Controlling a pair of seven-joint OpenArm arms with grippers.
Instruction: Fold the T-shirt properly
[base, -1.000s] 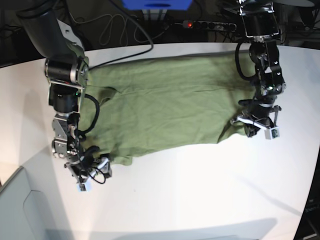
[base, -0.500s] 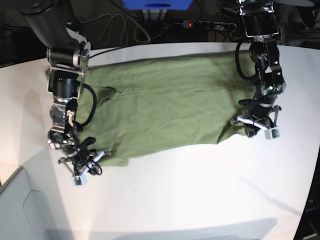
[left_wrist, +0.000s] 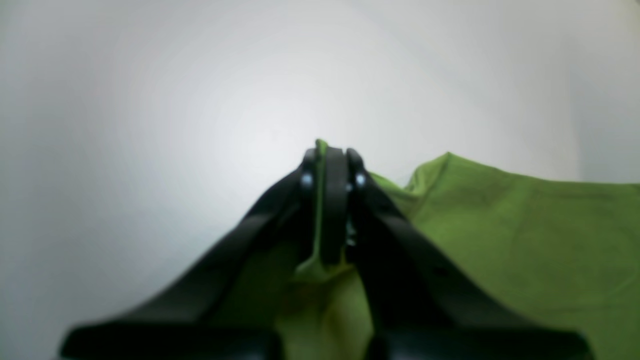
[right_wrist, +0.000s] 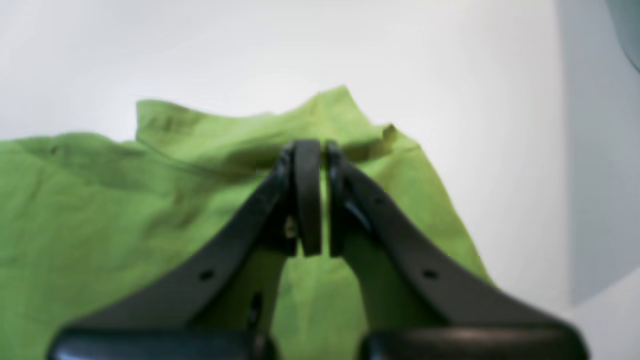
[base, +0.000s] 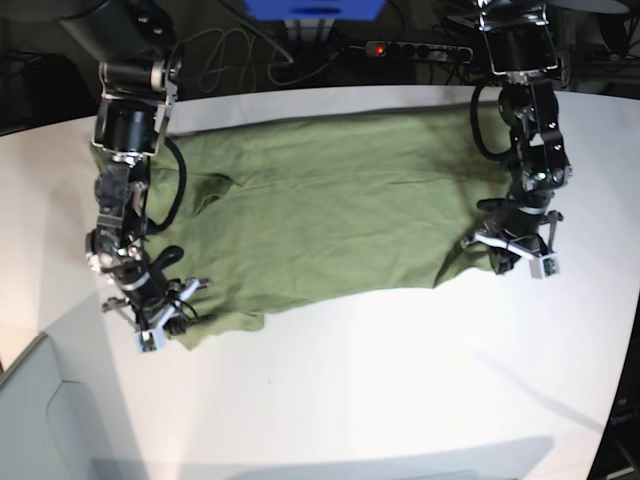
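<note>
The T-shirt (base: 330, 220), olive-green and wrinkled, lies spread on the pale table (base: 400, 390) between and beneath the two grippers, its broad middle running across from one to the other. Just beside the left gripper (left_wrist: 331, 200), a corner of the fabric bunches up into a ridge. That gripper is clamped on the cloth: a narrow strip of it stands between the dark fingers, and more of the shirt spreads away to one side of them.

The right gripper (right_wrist: 324, 195) is over the opposite end of the shirt, its fingertips nearly together with a thin slit between them. Whether any cloth is pinched there cannot be told. Past its tips, a raised flap of fabric runs crosswise and rises to a small point, with a little crumpled fold close by. The shirt's edge slants off to one side of these fingers, with bare table beyond.

Well apart from both grippers, at the far side of the table, are a loose dark cable (base: 215, 62) and a small red light (base: 378, 48).
</note>
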